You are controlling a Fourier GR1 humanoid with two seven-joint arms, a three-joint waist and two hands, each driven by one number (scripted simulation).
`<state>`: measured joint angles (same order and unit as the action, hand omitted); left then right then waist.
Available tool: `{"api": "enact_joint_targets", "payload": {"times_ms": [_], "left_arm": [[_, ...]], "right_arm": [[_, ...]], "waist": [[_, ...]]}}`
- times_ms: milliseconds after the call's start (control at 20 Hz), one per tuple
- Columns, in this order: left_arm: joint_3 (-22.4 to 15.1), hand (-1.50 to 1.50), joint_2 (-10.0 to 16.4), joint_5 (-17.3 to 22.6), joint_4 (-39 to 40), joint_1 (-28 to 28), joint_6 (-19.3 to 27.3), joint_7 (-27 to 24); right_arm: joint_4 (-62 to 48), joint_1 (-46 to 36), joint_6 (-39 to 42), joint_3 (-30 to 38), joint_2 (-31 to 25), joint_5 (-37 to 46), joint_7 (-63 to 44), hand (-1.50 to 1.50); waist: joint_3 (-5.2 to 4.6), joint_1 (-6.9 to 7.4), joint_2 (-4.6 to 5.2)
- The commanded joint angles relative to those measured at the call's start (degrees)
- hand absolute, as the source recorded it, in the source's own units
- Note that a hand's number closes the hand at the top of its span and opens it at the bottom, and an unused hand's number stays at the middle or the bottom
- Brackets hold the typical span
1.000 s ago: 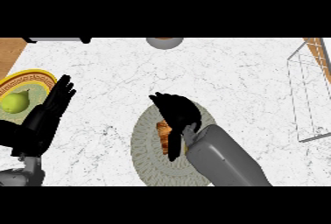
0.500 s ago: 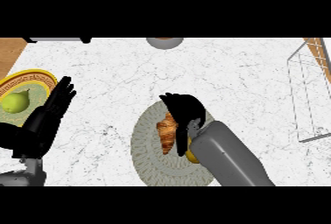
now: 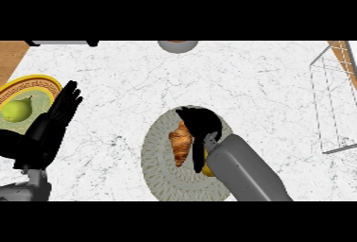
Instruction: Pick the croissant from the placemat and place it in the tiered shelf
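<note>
Croissant [image 3: 180, 142] lies lengthwise on the round woven placemat [image 3: 159, 163], its long axis running from near to far, at the nearer middle of the white marbled counter [image 3: 230, 80]. The grey right forearm comes in from the lower edge and crosses the placemat's right half. At its end the right robot hand [image 3: 202, 125] sits just beside the croissant on its right, with dark fingers curled over the pastry's far end and touching its right flank. The rest of the croissant shows bare, resting on the mat.

Off at the left edge, the left robot hand [image 3: 54, 124] is resting, fingers straight, close together and pointing away, holding nothing. The hand overlaps the rim of a yellow patterned plate [image 3: 38, 83], which carries a green pear [image 3: 17, 109].

On the right side, well apart from the placemat, stands the wire tiered shelf [image 3: 333, 94], running up to the far right corner. At the far edge, in the middle, a grey bowl [image 3: 177, 46] is cut off by the view.
</note>
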<state>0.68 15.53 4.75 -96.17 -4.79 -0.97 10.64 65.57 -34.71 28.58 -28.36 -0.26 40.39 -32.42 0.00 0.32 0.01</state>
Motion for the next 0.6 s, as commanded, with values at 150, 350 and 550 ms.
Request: {"api": "enact_joint_targets", "payload": {"times_ms": [150,350,550], "left_arm": [[-0.68,0.00,-3.03,-2.56,2.88,-2.59,0.36,-0.65],[1.39,0.00,-2.29,-1.69,0.77,1.66,-2.35,-2.92],[1.29,0.00,-2.32,-1.18,-6.21,2.43,-2.18,2.63]], "right_arm": [[-7.64,1.26,-3.34,0.35,0.26,2.36,6.83,-1.50],[-10.45,-0.86,-6.07,-3.10,0.26,-2.81,5.15,-1.50],[-11.90,1.06,-5.39,0.03,0.26,2.05,10.67,-1.50]], "waist": [[0.01,-0.12,0.08],[0.01,0.36,0.07],[0.01,0.16,-0.01]]}}
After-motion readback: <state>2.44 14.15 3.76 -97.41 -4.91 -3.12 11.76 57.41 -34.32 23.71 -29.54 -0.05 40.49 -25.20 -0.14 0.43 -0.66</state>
